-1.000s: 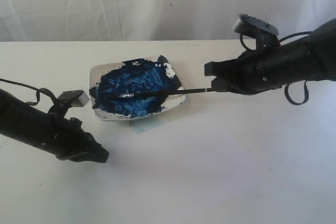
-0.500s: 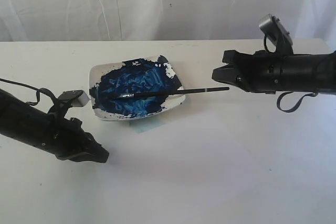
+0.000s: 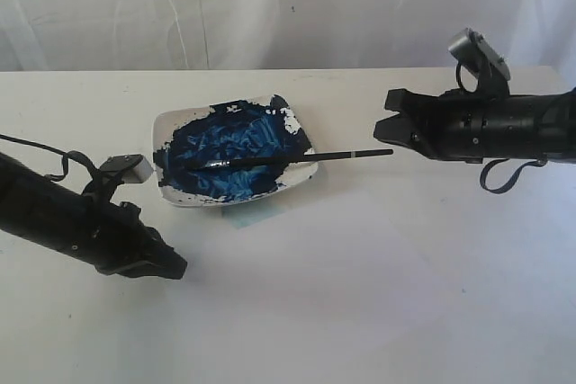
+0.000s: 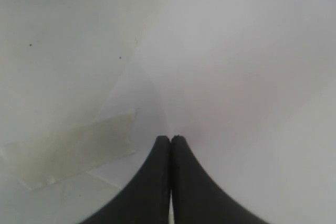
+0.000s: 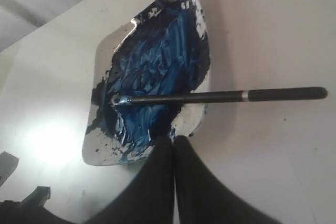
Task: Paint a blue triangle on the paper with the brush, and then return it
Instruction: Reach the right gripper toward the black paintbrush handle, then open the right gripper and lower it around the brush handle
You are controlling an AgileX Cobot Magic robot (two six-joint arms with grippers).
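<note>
Since half a second ago: small further retreat of the right gripper [image 3: 385, 120] to the right, away from the brush [image 3: 297, 158]. A full second ago pinching the handle end; now clear of it, open gap between. No shift in brush, dish [image 3: 164, 132] or left arm. Re right gripper [image 5: 173, 139]: pressed together, nothing held, hovering above the surface [image 3: 81, 101] past the handle end, nose aimed at the dish. Re brush [image 5: 210, 97]: lies across the white dish [image 5: 97, 148], wet tip down in the dark-blue paint mass [image 3: 243, 137] near the dish's middle, shaft crossing the right rim, silver band [image 3: 358, 154] and handle end sticking out beyond the rim toward the right gripper. Cannot tell whether the handle end touches down or hangs free. Re left gripper [image 3: 175, 267]: also pressed together [image 4: 170, 139], empty, low over the paper [image 4: 252, 77] at front left, well apart from dish and brush. Re paper [image 3: 378, 267]: large white sheet, flat on the surface in front of the dish, clear tape strip [image 4: 68, 150] over its edge in the left wrist view. Pale-blue smudge [image 3: 252, 216] just in front of the dish.
</note>
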